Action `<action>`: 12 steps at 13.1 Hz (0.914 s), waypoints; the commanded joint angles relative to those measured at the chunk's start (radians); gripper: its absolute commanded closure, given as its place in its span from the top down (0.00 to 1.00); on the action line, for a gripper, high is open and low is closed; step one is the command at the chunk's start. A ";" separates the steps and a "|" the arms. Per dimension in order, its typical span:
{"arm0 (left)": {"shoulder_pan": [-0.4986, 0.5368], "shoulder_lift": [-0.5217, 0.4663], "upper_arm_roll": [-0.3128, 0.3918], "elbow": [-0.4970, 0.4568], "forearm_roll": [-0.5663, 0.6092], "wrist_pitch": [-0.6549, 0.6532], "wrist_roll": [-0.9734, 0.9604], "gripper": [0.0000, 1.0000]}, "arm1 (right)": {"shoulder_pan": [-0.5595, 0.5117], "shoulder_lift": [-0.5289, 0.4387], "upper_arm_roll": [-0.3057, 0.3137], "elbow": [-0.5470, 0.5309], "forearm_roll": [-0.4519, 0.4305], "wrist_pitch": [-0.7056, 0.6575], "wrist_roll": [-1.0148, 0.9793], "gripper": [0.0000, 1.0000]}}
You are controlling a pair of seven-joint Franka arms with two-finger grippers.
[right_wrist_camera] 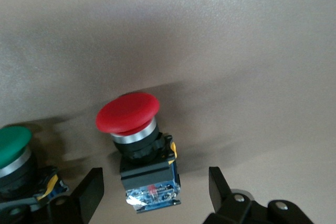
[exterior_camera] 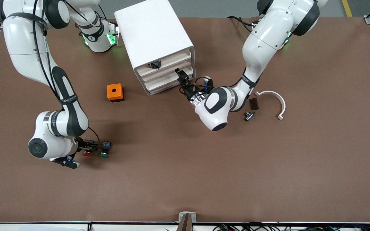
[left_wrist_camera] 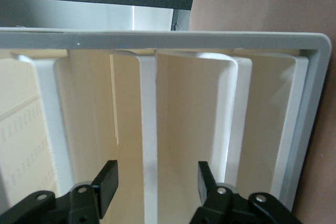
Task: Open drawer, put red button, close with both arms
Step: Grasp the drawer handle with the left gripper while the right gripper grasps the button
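Observation:
The white cabinet (exterior_camera: pixel 154 33) stands toward the robots' side of the table, its drawers facing the front camera. My left gripper (exterior_camera: pixel 182 78) is open at the front of a middle drawer (exterior_camera: pixel 172 77). In the left wrist view its fingers (left_wrist_camera: pixel 105 184) straddle that drawer's white front lip (left_wrist_camera: pixel 148 129) without touching it. The red button (exterior_camera: pixel 87 153) lies on the table near the right arm's end. My right gripper (exterior_camera: pixel 83 149) is open and low around it. In the right wrist view the button's black-and-blue body (right_wrist_camera: pixel 149 179) sits between the open fingers (right_wrist_camera: pixel 86 192), which stand apart from it, and its red cap (right_wrist_camera: pixel 128 111) points away.
A green-capped button (exterior_camera: pixel 104 154) lies right beside the red one and shows in the right wrist view (right_wrist_camera: pixel 13 148). An orange box (exterior_camera: pixel 115 92) sits beside the cabinet. A white curved piece (exterior_camera: pixel 273 98), a brown block (exterior_camera: pixel 254 103) and a small black part (exterior_camera: pixel 248 116) lie near the left arm.

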State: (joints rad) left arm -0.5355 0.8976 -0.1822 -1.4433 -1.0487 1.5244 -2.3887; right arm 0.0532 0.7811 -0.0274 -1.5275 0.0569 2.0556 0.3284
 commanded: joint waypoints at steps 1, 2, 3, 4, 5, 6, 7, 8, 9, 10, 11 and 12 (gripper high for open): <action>-0.030 0.020 0.003 0.017 -0.048 -0.017 -0.018 0.55 | 0.000 0.006 -0.002 0.020 0.000 -0.012 0.024 0.61; -0.032 0.023 0.003 0.015 -0.063 -0.015 -0.018 0.43 | 0.000 0.003 -0.002 0.020 -0.002 -0.015 0.035 0.54; -0.043 0.021 0.003 0.017 -0.066 -0.015 -0.017 0.30 | 0.002 0.001 -0.002 0.021 -0.005 -0.015 0.059 0.47; -0.044 0.021 0.003 0.017 -0.067 -0.015 -0.018 0.17 | 0.002 0.000 -0.003 0.021 -0.006 -0.015 0.078 0.40; -0.043 0.020 0.004 0.017 -0.063 -0.015 -0.020 0.01 | 0.002 0.000 -0.006 0.021 -0.009 -0.015 0.104 0.37; -0.032 0.017 0.004 0.018 -0.063 -0.015 -0.017 0.00 | 0.004 -0.002 -0.008 0.023 -0.023 -0.017 0.138 0.31; -0.023 0.014 0.012 0.018 -0.056 -0.015 -0.014 0.00 | 0.001 -0.005 -0.008 0.026 -0.029 -0.032 0.185 0.27; -0.006 0.015 0.015 0.020 -0.050 -0.015 -0.013 0.00 | 0.004 -0.008 -0.008 0.030 -0.032 -0.052 0.240 0.24; 0.017 0.017 0.020 0.024 -0.051 -0.012 -0.013 0.00 | 0.001 -0.014 -0.008 0.033 -0.034 -0.058 0.259 0.20; 0.041 0.017 0.047 0.037 -0.056 -0.007 -0.004 0.00 | -0.001 -0.025 -0.008 0.040 -0.032 -0.068 0.268 0.16; 0.060 0.020 0.061 0.066 -0.057 -0.006 0.002 0.00 | -0.004 -0.029 -0.008 0.050 -0.032 -0.100 0.300 0.14; 0.072 0.020 0.069 0.081 -0.057 0.000 0.019 0.00 | -0.006 -0.032 -0.008 0.087 -0.031 -0.151 0.386 0.10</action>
State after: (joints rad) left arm -0.4902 0.9117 -0.1394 -1.4011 -1.0974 1.5207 -2.3818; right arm 0.0525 0.7724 -0.0370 -1.4809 0.0383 1.9811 0.6079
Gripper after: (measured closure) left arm 0.855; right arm 0.581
